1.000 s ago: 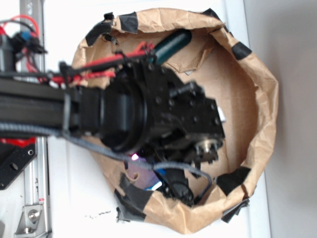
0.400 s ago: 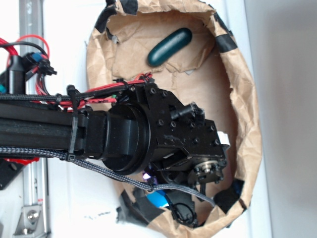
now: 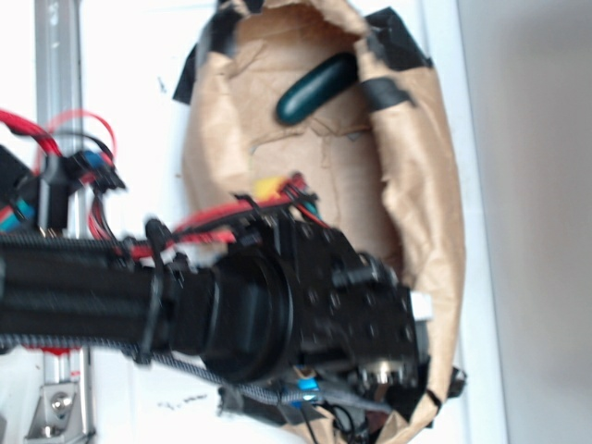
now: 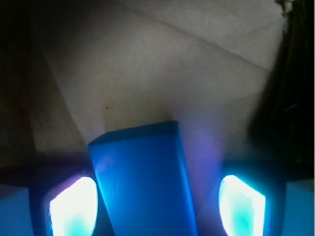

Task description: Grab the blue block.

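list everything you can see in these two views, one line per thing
blue block: 1, bright blue, between the glowing fingers in the wrist view
rounded oblong: 1, dark teal, lying in the upper part of the bag
paper bag: 1, brown, crumpled and open, black tape patches on its rim
table: 1, white, under the bag
rail: 1, grey metal, left edge
arm: 1, black, red wires, reaching into the bag
gripper: 1, fingers either side of the block, contact unclear
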Robot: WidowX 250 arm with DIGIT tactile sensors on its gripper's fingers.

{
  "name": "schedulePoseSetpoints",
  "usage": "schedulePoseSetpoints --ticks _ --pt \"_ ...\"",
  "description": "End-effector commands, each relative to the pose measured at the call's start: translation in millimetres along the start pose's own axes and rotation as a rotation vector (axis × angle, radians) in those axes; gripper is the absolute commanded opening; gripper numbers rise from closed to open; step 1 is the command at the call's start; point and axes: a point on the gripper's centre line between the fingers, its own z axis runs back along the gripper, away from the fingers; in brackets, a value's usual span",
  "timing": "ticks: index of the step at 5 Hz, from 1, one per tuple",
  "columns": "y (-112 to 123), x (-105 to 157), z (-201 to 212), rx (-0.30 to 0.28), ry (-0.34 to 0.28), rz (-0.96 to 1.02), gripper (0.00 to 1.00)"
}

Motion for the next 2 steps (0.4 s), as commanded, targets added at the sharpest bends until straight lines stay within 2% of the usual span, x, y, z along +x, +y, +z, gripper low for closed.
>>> schedulePoseSetpoints --ticks 1,2 --pt "23 -3 9 0.207 -0.107 0.002 1.0" --pt "62 -1 39 0.157 -0.167 0.115 0.0"
